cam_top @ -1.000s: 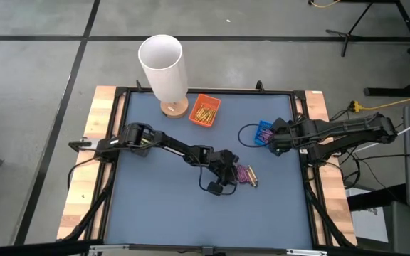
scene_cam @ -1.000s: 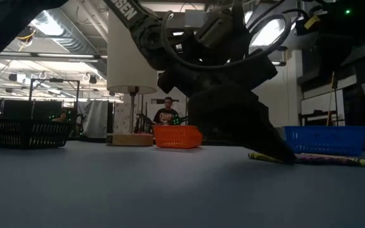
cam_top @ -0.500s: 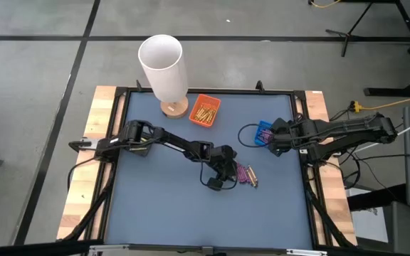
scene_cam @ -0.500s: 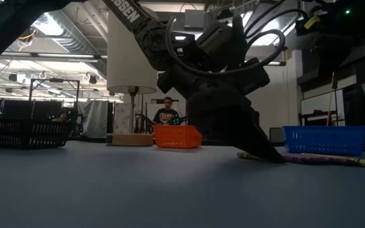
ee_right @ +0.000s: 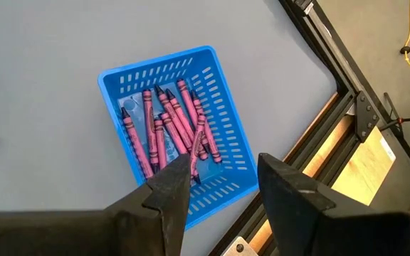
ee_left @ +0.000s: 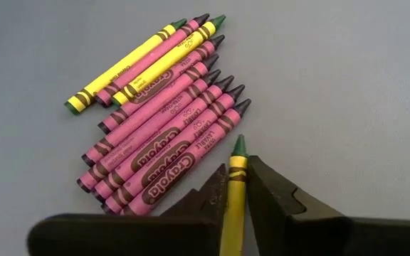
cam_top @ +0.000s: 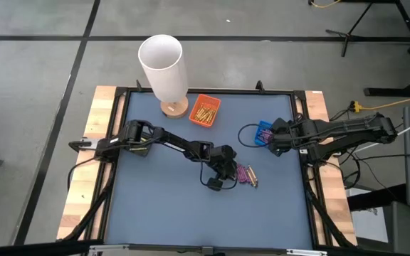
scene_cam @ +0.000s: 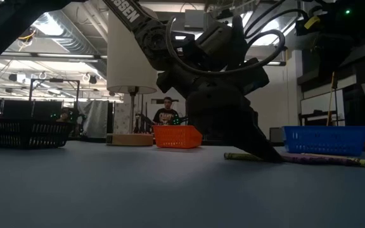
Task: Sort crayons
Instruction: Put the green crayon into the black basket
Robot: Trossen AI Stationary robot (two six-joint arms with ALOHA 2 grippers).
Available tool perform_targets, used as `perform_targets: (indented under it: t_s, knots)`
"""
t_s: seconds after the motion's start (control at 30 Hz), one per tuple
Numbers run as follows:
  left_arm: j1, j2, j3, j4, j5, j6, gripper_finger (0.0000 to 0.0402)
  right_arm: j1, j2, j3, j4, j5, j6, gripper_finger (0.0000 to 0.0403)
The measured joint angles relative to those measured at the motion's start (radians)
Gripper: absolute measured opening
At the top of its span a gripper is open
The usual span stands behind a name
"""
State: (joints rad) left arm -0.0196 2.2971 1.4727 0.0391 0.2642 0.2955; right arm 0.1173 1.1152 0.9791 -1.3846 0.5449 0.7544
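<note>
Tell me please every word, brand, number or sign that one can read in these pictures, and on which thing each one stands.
"Crayola": on the wrappers of the purple crayons lying on the table, left wrist view.
"SSEN": white letters on the left arm, low view; the start of the word is cut off.
Smaller print on the crayon wrappers, also on the yellow crayon in the left gripper: too small to read.

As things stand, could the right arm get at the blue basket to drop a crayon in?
Probably yes. The right gripper hangs open right over the blue basket, whose top is uncovered with purple crayons lying inside. The left gripper works apart at the loose pile.
</note>
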Motion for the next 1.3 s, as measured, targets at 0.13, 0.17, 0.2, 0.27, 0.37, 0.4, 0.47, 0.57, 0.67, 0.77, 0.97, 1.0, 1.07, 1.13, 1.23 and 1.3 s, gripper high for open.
perform_targets:
  t_s: [0.13,0.17,0.2,0.27,0.37,0.4,0.47,0.57,0.67,0.77,0.97,1.0,1.07,1.13,1.23,1.3]
  knots:
    - [0.001,0.000,0.000,0.000,0.013,-0.001,0.0024,0.000,0.000,0.000,0.000,0.000,0.000,0.0163]
    - [0.002,0.000,-0.001,-0.001,0.017,-0.001,0.0021,0.000,0.000,0.000,0.000,0.000,0.000,0.0163]
    - [0.002,0.000,-0.001,-0.001,0.017,-0.001,0.0019,0.000,0.000,0.000,0.000,0.000,0.000,0.0163]
    - [0.002,0.000,-0.001,-0.001,0.016,-0.001,0.0016,0.000,0.000,0.000,0.000,0.000,0.000,0.0163]
    - [0.002,0.000,-0.001,-0.001,0.017,-0.008,0.0015,0.000,0.000,0.000,0.000,0.000,-0.001,0.0163]
    - [0.002,0.001,-0.001,-0.001,0.017,-0.015,0.0015,0.000,0.000,0.000,0.000,0.000,-0.001,0.0163]
    - [0.002,0.001,-0.001,-0.001,0.018,-0.027,0.0014,0.000,0.000,0.000,0.000,0.000,-0.001,0.0163]
    - [0.001,0.001,-0.001,0.000,0.018,-0.031,0.0014,0.000,0.000,0.000,0.000,0.000,-0.001,0.0163]
    - [0.001,0.001,-0.001,0.005,0.022,-0.039,0.0014,0.000,0.000,0.000,0.000,0.000,-0.001,0.0163]
    - [0.001,-0.003,-0.002,0.008,0.034,-0.056,0.0014,0.000,0.000,0.000,-0.001,0.000,-0.001,0.0163]
    - [0.001,-0.034,-0.003,-0.021,0.032,-0.058,0.0014,0.000,0.000,0.000,-0.002,-0.001,-0.001,0.0163]
    - [0.002,-0.039,-0.003,-0.018,0.032,-0.058,0.0014,0.000,0.000,0.000,-0.001,-0.001,-0.001,0.0163]
    - [0.002,-0.053,-0.003,-0.039,0.034,-0.058,0.0014,0.000,0.001,-0.001,-0.002,-0.001,-0.001,0.0163]
    - [0.001,-0.073,-0.003,-0.055,0.035,-0.059,0.0014,0.000,0.001,-0.001,-0.002,-0.004,-0.001,0.0163]
    - [0.001,-0.109,-0.003,-0.101,0.039,-0.058,0.0014,0.000,0.001,-0.001,-0.002,-0.007,-0.001,0.0163]
    - [0.000,-0.139,-0.002,-0.153,0.040,-0.053,0.0014,0.001,0.001,-0.001,-0.002,-0.008,-0.001,0.0163]
